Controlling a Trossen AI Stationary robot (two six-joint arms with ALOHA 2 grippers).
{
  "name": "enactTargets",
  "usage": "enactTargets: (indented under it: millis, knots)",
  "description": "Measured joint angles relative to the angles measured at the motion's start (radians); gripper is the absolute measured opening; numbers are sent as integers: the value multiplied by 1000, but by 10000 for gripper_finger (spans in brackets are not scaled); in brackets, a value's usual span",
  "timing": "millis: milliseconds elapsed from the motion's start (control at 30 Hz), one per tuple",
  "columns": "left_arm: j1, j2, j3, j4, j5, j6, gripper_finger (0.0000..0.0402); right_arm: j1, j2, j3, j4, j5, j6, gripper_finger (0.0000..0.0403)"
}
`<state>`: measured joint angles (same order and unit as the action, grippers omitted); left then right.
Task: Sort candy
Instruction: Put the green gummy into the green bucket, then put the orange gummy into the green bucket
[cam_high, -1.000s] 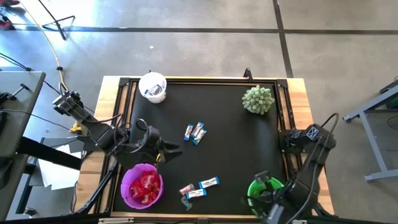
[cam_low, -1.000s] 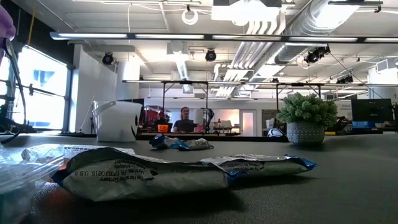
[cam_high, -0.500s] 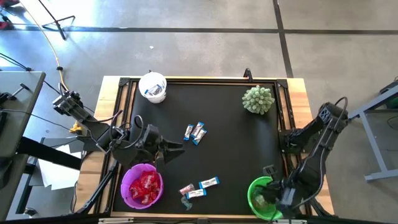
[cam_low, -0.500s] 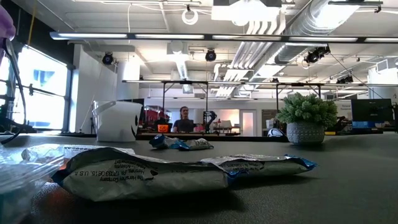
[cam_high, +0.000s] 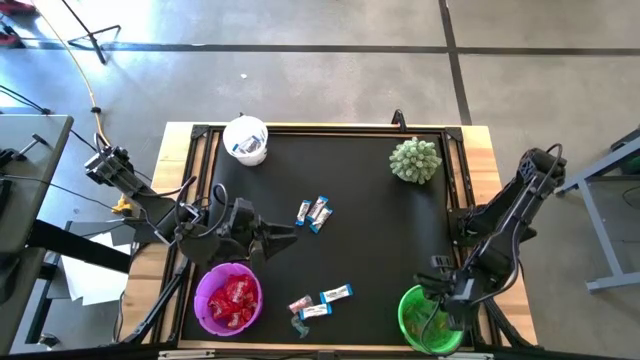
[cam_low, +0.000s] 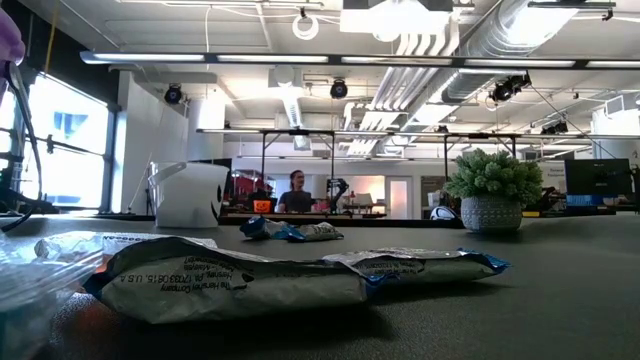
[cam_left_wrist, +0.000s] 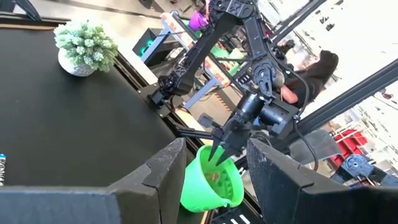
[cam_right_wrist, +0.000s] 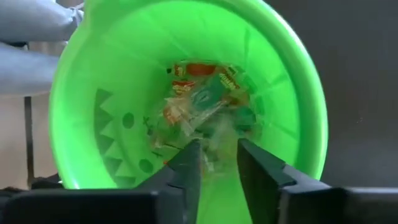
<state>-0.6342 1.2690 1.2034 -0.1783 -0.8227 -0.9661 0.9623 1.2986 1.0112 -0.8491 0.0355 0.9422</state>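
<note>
1. The black table (cam_high: 380, 240) carries everything; clock directions here are read on the high view, with 12 o'clock at the far edge.
2. The right gripper (cam_high: 437, 305) hangs over the green bowl (cam_high: 418, 322) at the table's 5 o'clock corner. In the right wrist view its fingers (cam_right_wrist: 186, 163) stand a narrow gap apart with nothing between them, released, pointing down into the bowl.
3. Greenish and red-marked candy (cam_right_wrist: 205, 99) lies on the green bowl's floor, directly below the right gripper's fingertips and apart from them.
4. The left gripper (cam_high: 285, 238) hovers near the table's 9 o'clock side, just beyond and to the right of the purple bowl (cam_high: 228, 299). Its fingers (cam_left_wrist: 168, 168) are spread wide and empty.
5. The purple bowl at 7 o'clock holds shiny red candy (cam_high: 231, 298), at about 7 o'clock from the left gripper.
6. The spiky green plant (cam_high: 415, 160) stands at 1 o'clock and a white cup (cam_high: 246, 140) at 11 o'clock.
7. A cluster of blue-and-white bars (cam_high: 314, 212) lies near the table's centre, at 2 o'clock from the left gripper and close to it.
8. Another loose group of wrapped pieces (cam_high: 320, 302) lies at 6 o'clock, between the two bowls, well apart from both grippers.
</note>
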Motion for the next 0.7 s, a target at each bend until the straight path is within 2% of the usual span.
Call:
enactTargets:
  millis: [233,600,700]
  knots:
    - [0,0,0,4,0,0,158,0,1,18,-2,-54,0,143]
    - [0,0,0,5,1,57,158,0,1,86,-4,-118,5,138]
    - [0,0,0,4,27,80,158,0,1,87,0,-117,60,138]
